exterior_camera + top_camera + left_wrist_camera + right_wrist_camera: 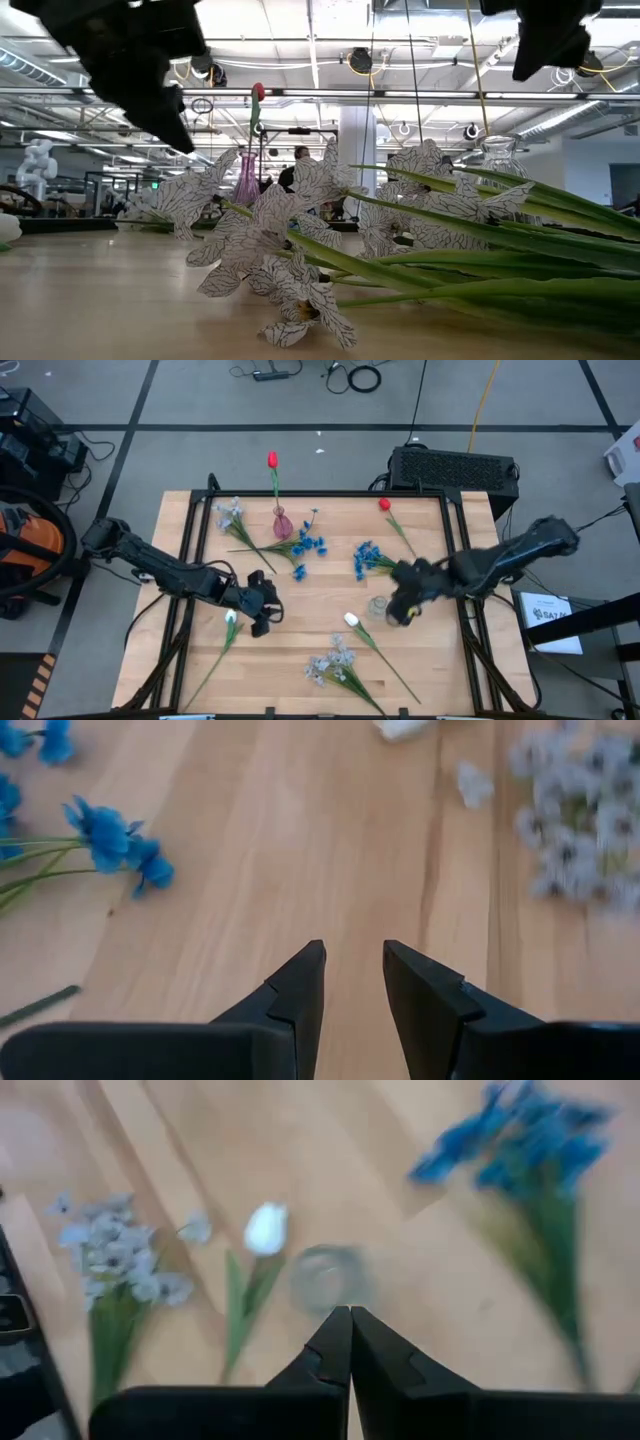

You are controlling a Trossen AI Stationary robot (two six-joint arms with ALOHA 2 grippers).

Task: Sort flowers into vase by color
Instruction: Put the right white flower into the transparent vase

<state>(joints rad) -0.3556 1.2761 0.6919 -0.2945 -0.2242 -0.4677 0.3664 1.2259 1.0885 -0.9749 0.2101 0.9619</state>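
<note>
Several flowers lie scattered flat on the tabletop: a red tulip near the far edge, two blue sprays mid-table, two white tulips and pale sprays nearer the front, while one red tulip already stands in the pink vase. All look light, with thin wiry stems and soft fabric heads that would crush, so the stem, a little below the bloom, seems the place to pinch. Left gripper hovers over bare wood, fingers parted and empty. Right gripper hangs just above the clear glass vase, fingers pressed together, holding nothing. That vase looks tippy and slick. No readable writing on the task's things
</note>
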